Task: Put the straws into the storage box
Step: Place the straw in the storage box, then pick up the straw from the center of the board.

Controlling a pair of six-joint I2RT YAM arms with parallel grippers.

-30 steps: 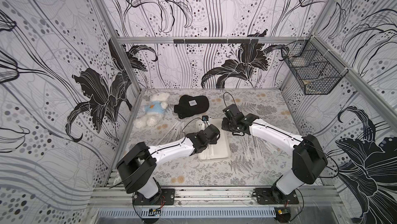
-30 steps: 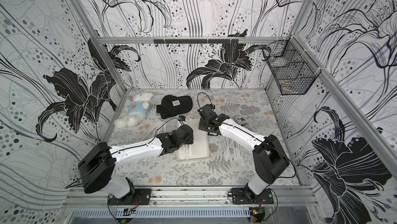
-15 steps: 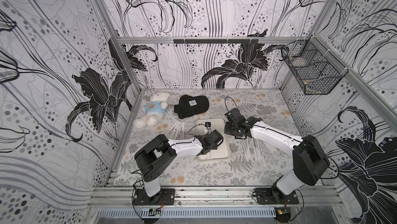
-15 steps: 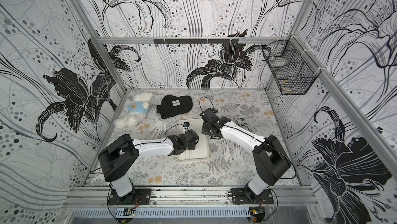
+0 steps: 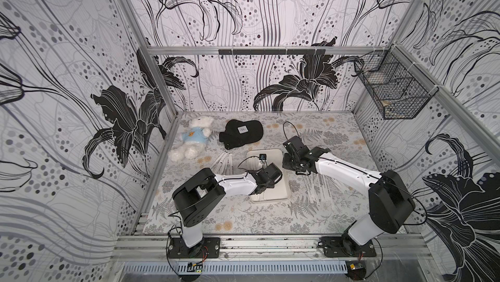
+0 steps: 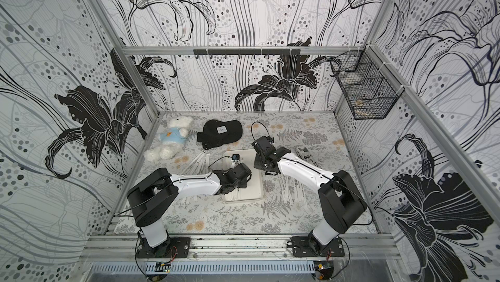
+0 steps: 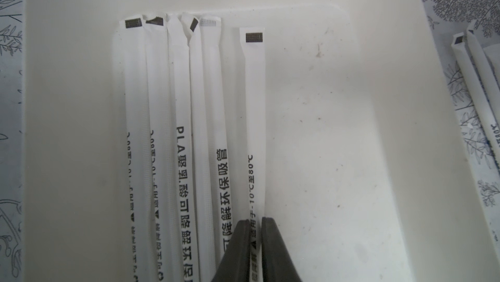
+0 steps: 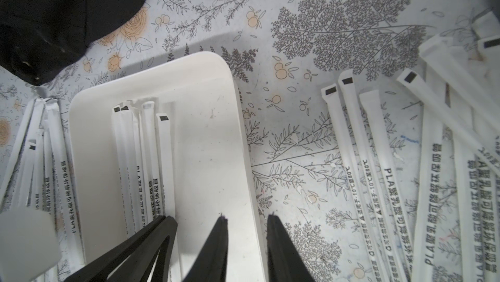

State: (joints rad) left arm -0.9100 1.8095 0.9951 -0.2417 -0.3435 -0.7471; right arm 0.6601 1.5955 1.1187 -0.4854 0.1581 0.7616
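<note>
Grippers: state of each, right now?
Left gripper: narrow gap, fingers either side of a white paper-wrapped straw in the shallow white tray; grip unclear.
Right gripper: open, empty.

White teddy bear (image 5: 192, 139) beside black cap (image 5: 241, 133); wire basket (image 5: 392, 91) on wall.

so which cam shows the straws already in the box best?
Left wrist: the boxed straws fill the frame, print legible, left gripper fingers around one. Right wrist shows them smaller in the storage box. In both top views the left arm hides them.
</note>
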